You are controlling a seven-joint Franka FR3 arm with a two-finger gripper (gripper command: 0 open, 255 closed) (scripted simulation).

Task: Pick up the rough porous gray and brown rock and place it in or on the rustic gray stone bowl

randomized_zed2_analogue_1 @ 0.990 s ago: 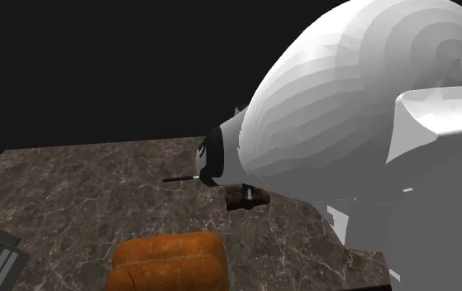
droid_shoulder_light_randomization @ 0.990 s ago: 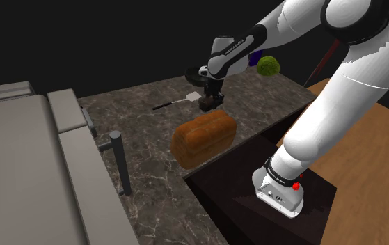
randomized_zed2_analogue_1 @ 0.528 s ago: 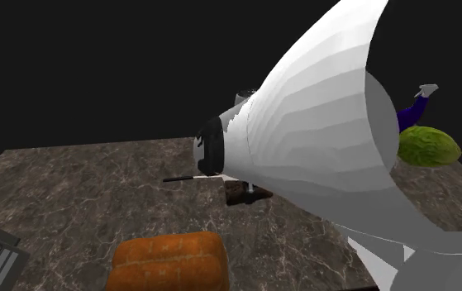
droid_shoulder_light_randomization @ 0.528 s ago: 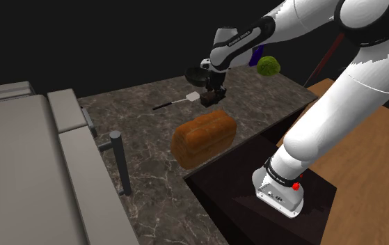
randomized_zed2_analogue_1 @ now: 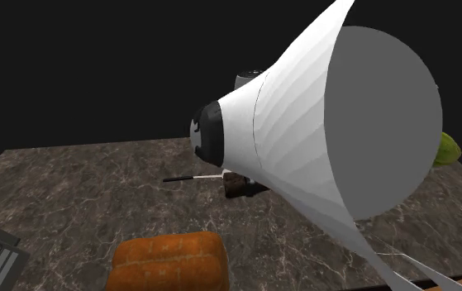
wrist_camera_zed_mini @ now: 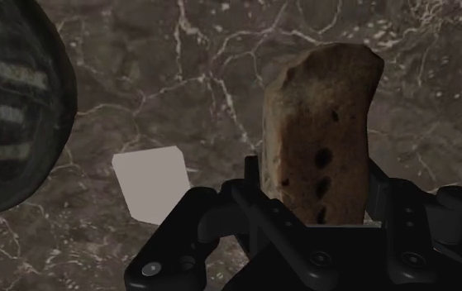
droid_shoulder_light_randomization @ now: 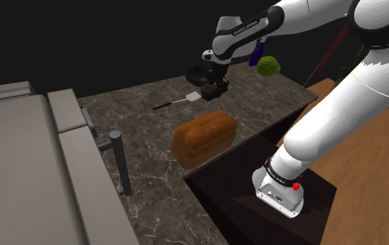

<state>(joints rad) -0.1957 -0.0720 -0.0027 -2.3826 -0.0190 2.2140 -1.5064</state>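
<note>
Jaws: your gripper is clamped on the rock. The wrist view gives you both black fingers pressed against its sides.
Rock: brown and pitted, it sticks out past the fingertips. The shoulder view adds that it hangs above the counter, touching nothing but the jaws.
Bowl: the bowl is dark with pale bands, off to one side of the jaws and apart from the rock. In the shoulder view it sits just beyond them.
Spatula: the spatula lies with its white blade flat on the counter, between the bowl and the jaws. The exterior views add its thin dark handle.
Bread: a loaf lies on the counter on the side of the jaws nearer the stand, lower than them.
Second exterior view: the white arm covers your jaws, and part of the rock shows beneath it.
</note>
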